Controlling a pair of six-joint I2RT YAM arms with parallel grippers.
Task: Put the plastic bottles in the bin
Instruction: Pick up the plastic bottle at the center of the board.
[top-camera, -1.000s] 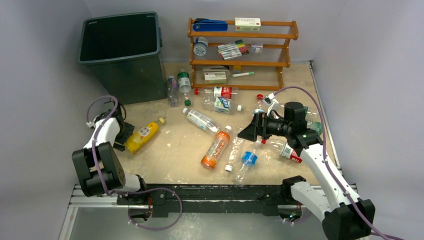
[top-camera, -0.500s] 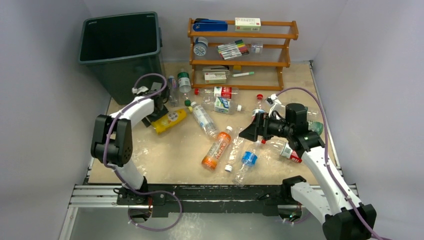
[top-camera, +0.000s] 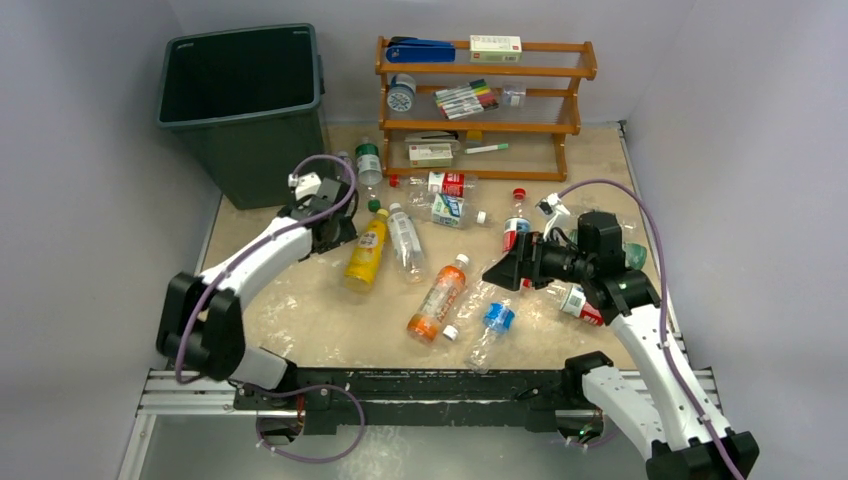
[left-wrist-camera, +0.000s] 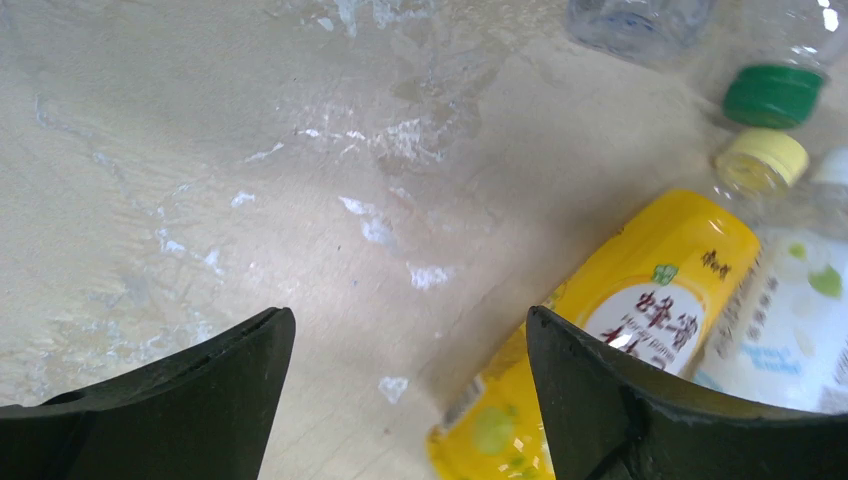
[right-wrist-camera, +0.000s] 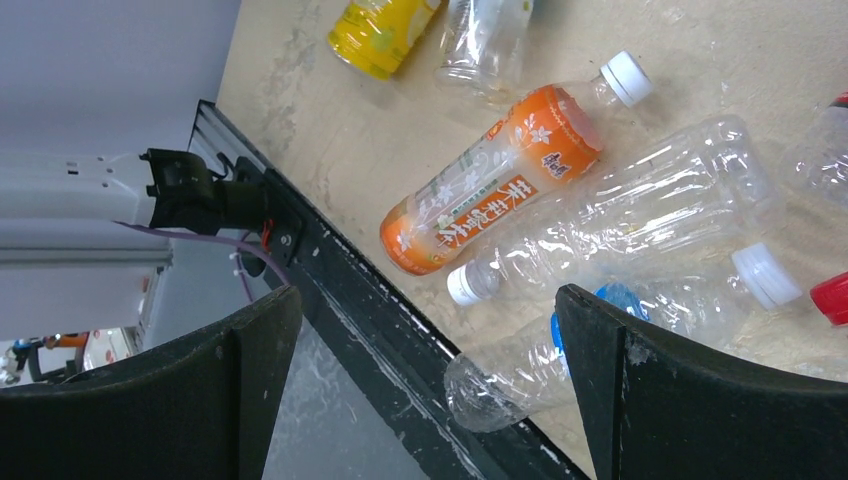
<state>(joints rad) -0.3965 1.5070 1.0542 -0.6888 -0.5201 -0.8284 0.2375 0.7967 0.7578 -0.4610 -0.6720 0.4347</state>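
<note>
Though beside bin (top-camera: 245, 110), rack (top-camera: 485, 100) beyond bottles (top-camera: 438, 298).

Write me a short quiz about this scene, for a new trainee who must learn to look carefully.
1. True or false: the yellow bottle lies inside the bin.
2. The left end effector is: A) open, holding nothing; B) shut on the yellow bottle; C) out of view.
3. What colour is the cap of the orange bottle?
Key: 1 false; 2 A; 3 white.
</note>
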